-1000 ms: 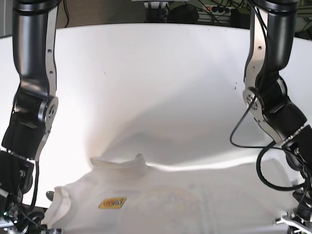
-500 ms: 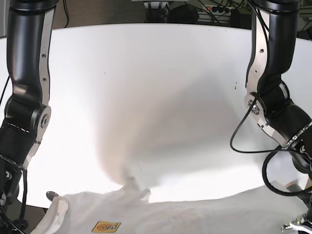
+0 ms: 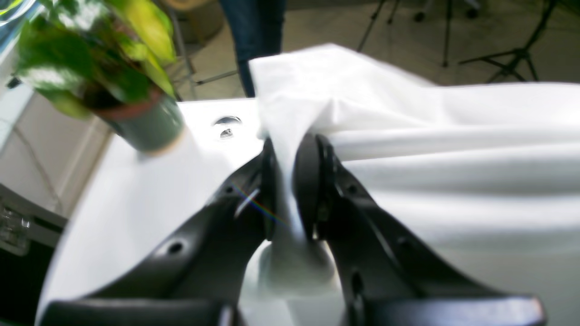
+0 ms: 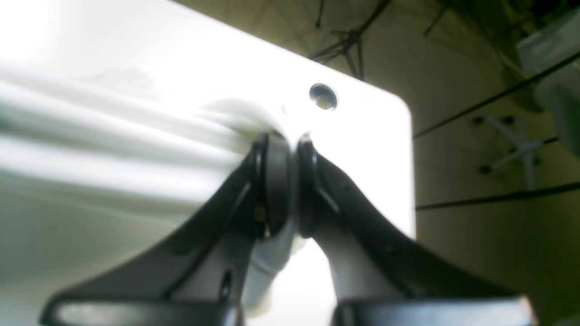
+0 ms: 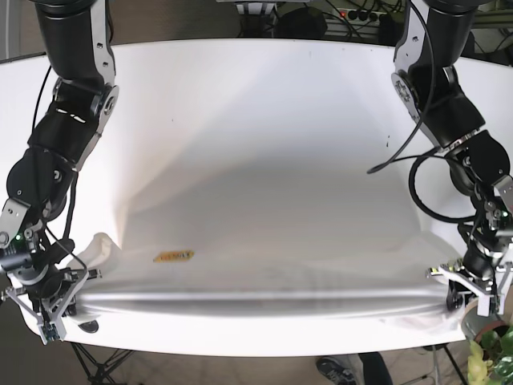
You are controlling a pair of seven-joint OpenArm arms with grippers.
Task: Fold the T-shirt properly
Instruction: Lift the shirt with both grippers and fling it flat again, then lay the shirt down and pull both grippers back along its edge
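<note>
Shirt [image 5: 264, 281] now pulled flat and taut versus earlier. Left gripper [image 3: 290, 181] and right gripper [image 4: 292, 181] both clamp its edge between them; keep tension even, lower together.

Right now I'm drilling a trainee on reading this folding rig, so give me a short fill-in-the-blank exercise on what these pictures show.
1. Both end effectors are shut on the white ____.
2. The T-shirt is stretched between the left end effector and the ____ end effector.
3. The small label on the shirt is ____ in colour.
4. Beside the table corner in the left wrist view stands a potted ____.

Missing words: T-shirt; right; yellow; plant
</note>
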